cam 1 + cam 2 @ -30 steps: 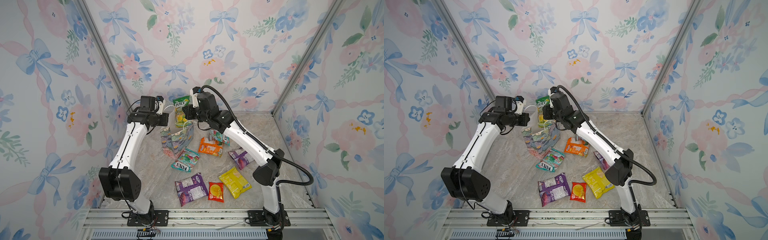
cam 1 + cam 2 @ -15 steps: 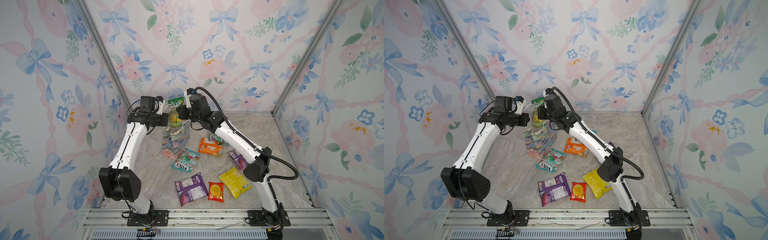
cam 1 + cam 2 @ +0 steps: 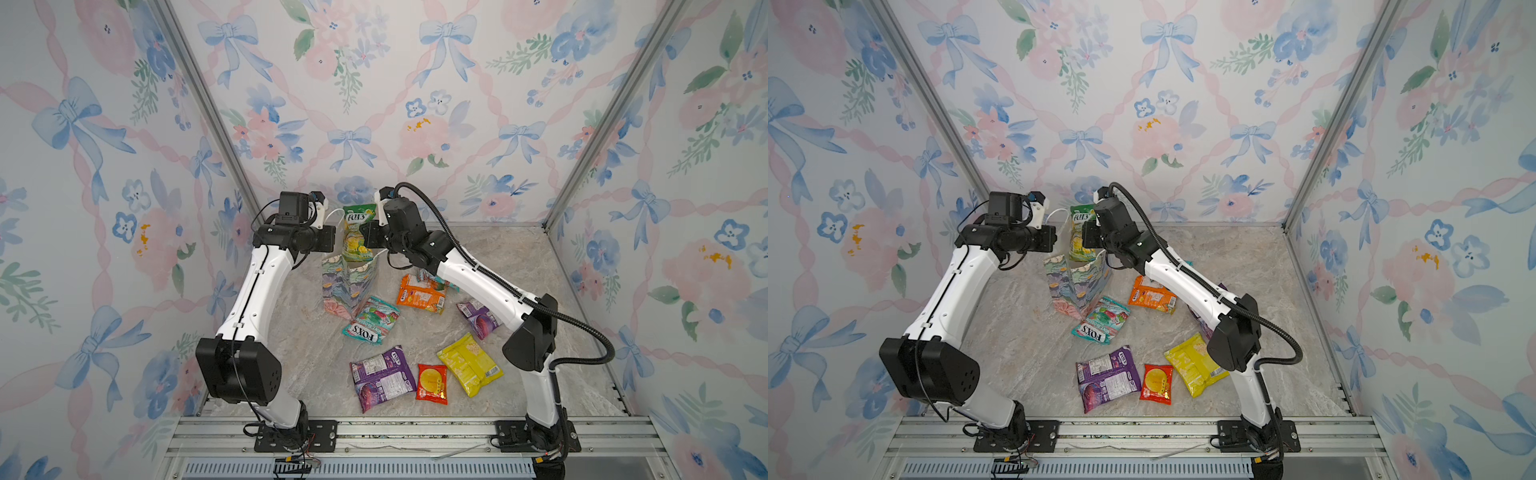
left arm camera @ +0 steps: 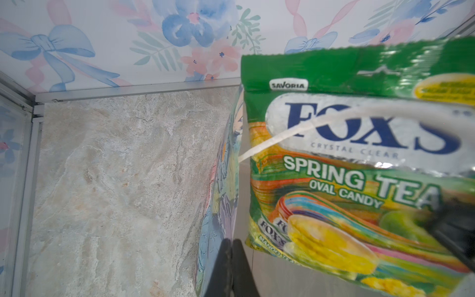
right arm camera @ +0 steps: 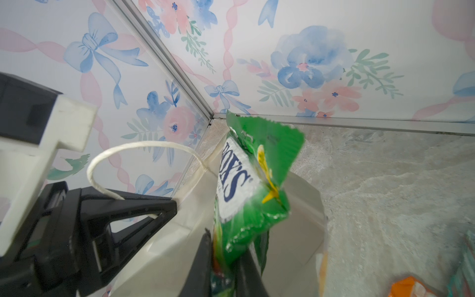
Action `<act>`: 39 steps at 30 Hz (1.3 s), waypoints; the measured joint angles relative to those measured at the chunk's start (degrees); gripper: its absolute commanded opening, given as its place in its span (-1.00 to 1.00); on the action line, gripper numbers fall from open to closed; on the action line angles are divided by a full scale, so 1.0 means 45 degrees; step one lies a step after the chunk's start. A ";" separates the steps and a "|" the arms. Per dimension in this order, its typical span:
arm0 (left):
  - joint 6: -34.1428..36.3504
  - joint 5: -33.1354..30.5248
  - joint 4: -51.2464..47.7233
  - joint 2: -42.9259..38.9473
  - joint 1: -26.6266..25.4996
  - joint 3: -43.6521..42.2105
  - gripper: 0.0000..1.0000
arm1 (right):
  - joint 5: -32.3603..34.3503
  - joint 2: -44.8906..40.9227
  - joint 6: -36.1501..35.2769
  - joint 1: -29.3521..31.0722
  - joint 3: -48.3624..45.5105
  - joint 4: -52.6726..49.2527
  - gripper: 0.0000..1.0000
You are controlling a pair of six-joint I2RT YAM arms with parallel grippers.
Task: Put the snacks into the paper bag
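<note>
while the left gripper (image 4: 229, 243) pinches the rim of the paper bag (image 3: 347, 286), the right gripper (image 5: 224, 264) clamps the green-yellow packet (image 3: 356, 237) upright just over the bag's mouth; a teal packet (image 3: 371, 321) lies beside the bag.

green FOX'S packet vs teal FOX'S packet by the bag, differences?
The glossy green-yellow FOX'S packet is pinched in the right pincer; the glossy teal FOX'S packet is held by nothing. The green one hangs upright at the mouth of the pastel floral paper bag; the teal one lies flat on the marble tabletop by its base. Both are FOX'S plastic packets.
</note>
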 measured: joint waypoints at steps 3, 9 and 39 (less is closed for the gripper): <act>0.0000 -0.0121 0.0005 0.0000 0.0073 -0.0044 -1.00 | -0.0005 -0.0369 0.0005 0.0000 -0.0413 0.0107 -1.00; -0.0049 -0.0204 0.0005 0.0000 0.0136 -0.0053 -1.00 | -0.0005 -0.1098 0.0102 0.0000 -0.1627 0.0520 -1.00; -0.0087 -0.0185 0.0010 0.0000 0.0272 -0.0136 -1.00 | -0.1020 -0.1535 0.2482 0.0000 -0.3065 0.1972 -1.00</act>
